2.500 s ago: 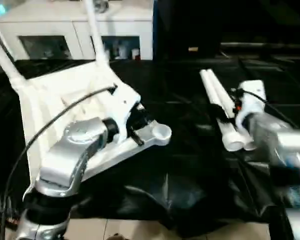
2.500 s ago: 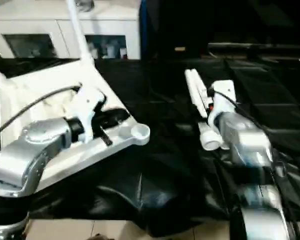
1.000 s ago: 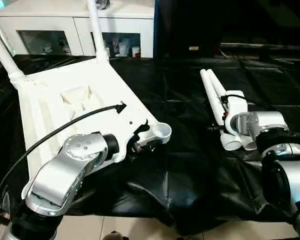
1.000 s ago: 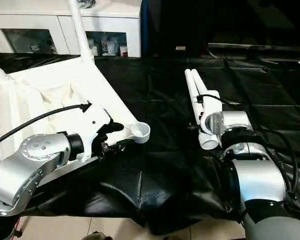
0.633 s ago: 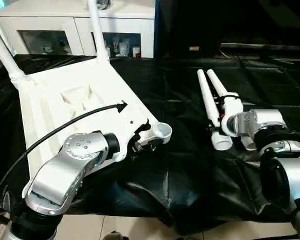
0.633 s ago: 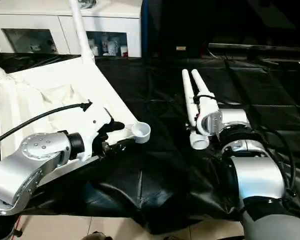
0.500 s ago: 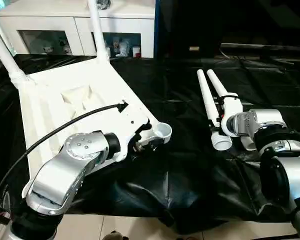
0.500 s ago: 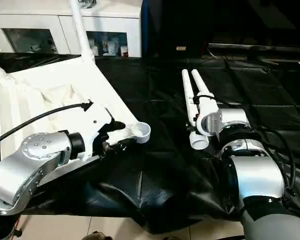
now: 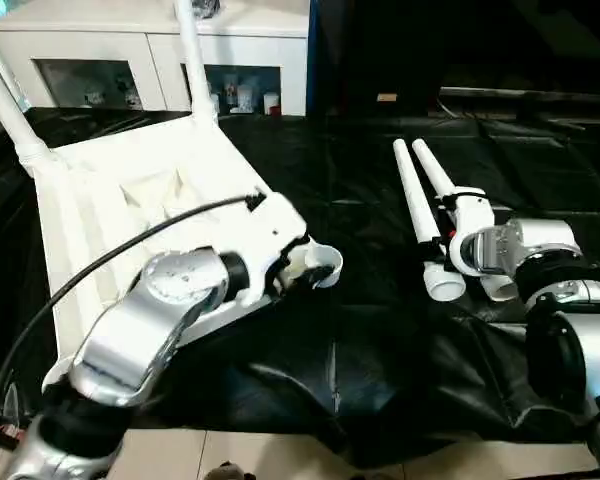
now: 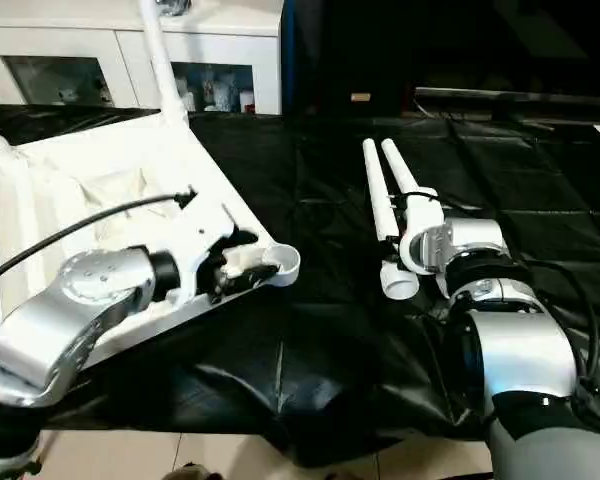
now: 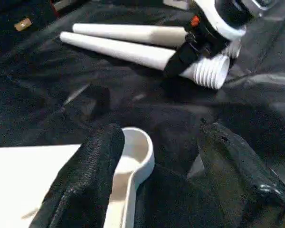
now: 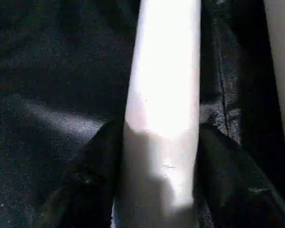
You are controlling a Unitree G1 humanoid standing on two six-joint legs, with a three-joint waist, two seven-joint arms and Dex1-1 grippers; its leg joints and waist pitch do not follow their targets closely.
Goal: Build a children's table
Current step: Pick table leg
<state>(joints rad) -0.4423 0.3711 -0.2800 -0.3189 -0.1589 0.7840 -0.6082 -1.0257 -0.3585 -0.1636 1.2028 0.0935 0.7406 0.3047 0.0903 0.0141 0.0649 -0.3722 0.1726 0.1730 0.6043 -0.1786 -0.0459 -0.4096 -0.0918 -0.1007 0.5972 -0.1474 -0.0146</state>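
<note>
White leg (image 12: 164, 95) sits clamped between the right gripper's (image 12: 156, 156) fingers, awaiting lift toward the tabletop's (image 9: 130, 180) corner socket (image 11: 135, 152), which the open left gripper (image 11: 156, 171) straddles.

Between the tabletop's corner socket (image 9: 323, 262) and the two loose legs (image 9: 416, 205) you have a bare strip of black cloth (image 9: 370, 330) to pass through, but on the far side of the tabletop two upright legs (image 9: 192, 62) block any sweep across.
</note>
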